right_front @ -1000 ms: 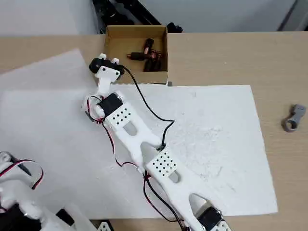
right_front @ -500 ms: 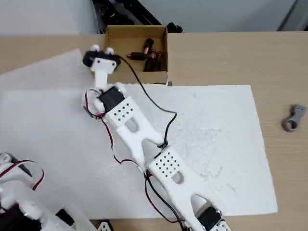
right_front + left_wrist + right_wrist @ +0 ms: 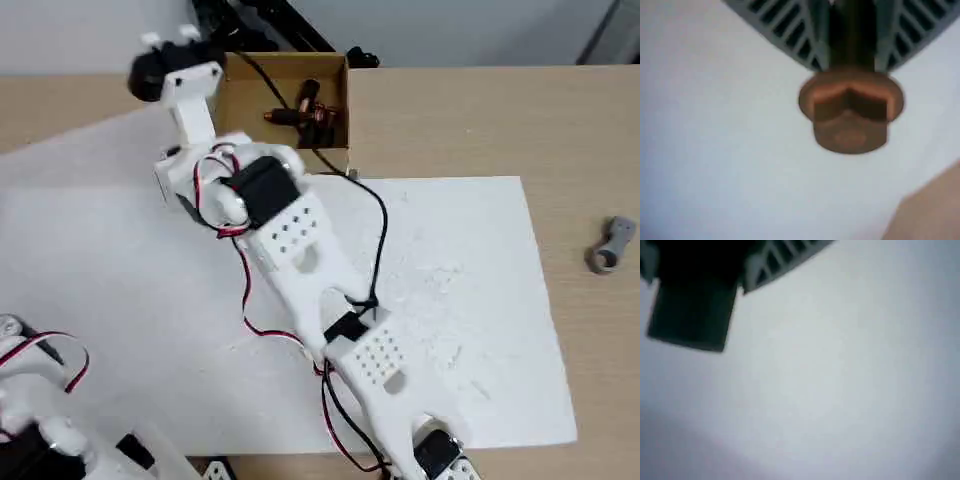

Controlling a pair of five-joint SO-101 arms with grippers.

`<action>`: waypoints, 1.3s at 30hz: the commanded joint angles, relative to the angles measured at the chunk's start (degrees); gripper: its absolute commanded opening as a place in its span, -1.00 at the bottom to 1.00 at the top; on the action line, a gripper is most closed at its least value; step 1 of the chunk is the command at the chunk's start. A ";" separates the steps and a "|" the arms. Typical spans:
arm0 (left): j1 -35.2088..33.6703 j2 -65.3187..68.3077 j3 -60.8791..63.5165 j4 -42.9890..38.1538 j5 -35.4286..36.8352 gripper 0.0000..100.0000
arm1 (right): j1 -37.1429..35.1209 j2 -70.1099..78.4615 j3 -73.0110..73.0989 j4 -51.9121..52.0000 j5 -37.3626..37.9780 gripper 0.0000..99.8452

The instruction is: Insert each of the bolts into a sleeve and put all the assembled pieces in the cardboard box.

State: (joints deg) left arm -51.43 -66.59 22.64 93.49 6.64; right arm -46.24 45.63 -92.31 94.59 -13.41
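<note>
Left wrist view: one bolt [image 3: 850, 115]

Cardboard box [image 3: 330, 160] at the table's [image 3: 480, 120] far edge, joined pieces [image 3: 305, 112] inside it, paper [image 3: 450, 230] in front of the box, an arm [image 3: 290, 240] across the paper from the near edge, small part [image 3: 610, 245] near the right edge, bolt [image 3: 850, 107] in the left gripper [image 3: 850, 60].

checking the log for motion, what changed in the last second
The outstretched arm swung its wrist end left and toward the table's far edge, from the cardboard box's front-left corner to past its left wall, rising toward the camera. The assembled pieces in the box, paper and grey part stayed put.
</note>
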 commanded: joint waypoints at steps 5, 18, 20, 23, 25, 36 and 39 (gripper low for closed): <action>2.11 -0.18 -0.22 -9.49 -2.29 -0.98 | 0.75 -18.33 -4.04 -0.13 12.48 -0.84; 28.04 -0.18 5.23 -23.12 1.85 -0.98 | 0.66 -42.68 -3.96 0.31 15.21 -0.84; 32.26 -0.09 5.23 -27.16 2.81 -0.98 | 0.92 -45.05 -3.96 0.66 15.21 -0.90; 40.88 0.00 5.05 -31.47 3.43 -0.98 | 1.01 -47.52 -3.96 1.10 15.21 -0.99; 46.15 1.41 4.88 -32.53 3.96 -0.98 | 1.10 -48.04 -3.96 1.10 15.21 -0.99; 50.90 22.07 -21.23 -26.90 15.21 -0.90 | 7.34 -48.48 -3.78 2.07 15.30 -0.99; 50.99 25.76 -26.95 -23.38 15.65 -0.90 | 8.84 -48.66 -3.78 2.59 15.21 -1.00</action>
State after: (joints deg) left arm -0.88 -43.56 2.77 68.09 21.32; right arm -39.21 -1.49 -92.31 96.70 1.54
